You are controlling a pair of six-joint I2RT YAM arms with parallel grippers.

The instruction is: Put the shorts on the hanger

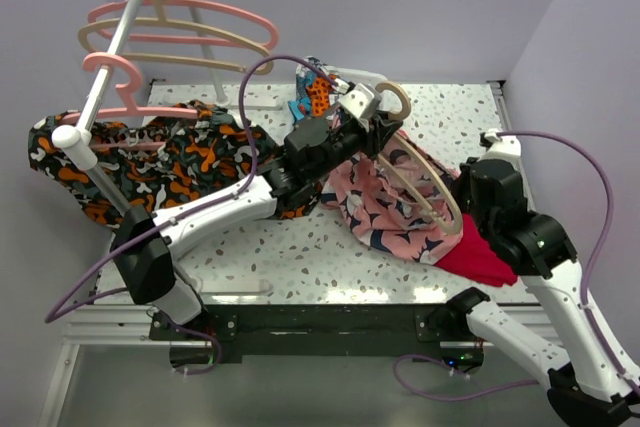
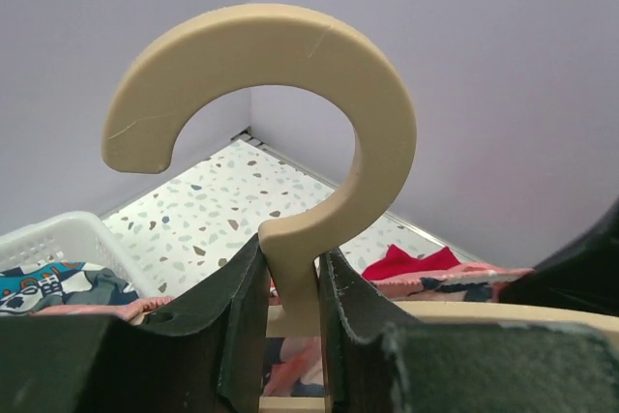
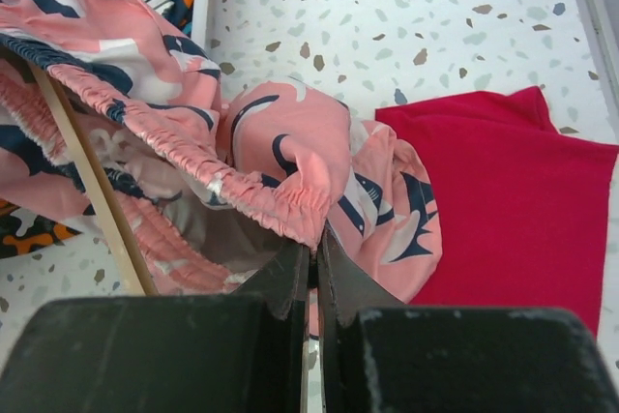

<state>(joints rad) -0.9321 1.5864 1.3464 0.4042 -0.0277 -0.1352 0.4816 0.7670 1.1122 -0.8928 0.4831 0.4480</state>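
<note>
Speckled table (image 3: 435, 7) below. Left gripper (image 2: 295, 321), bottom middle of the frame, squeezes the tan hanger (image 2: 261, 41) by its neck. Right gripper (image 3: 314, 273), bottom middle too, pinches the pink shorts (image 3: 280, 142) by their stretchy edge.

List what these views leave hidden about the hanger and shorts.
- Top view: right gripper's fingertips hidden under its body; its hold on the shorts shows only in the wrist view.
- Left wrist: hanger shoulders mostly hidden behind the left gripper, cut by the bottom edge.
- Right wrist: hanger hook outside the frame.
</note>
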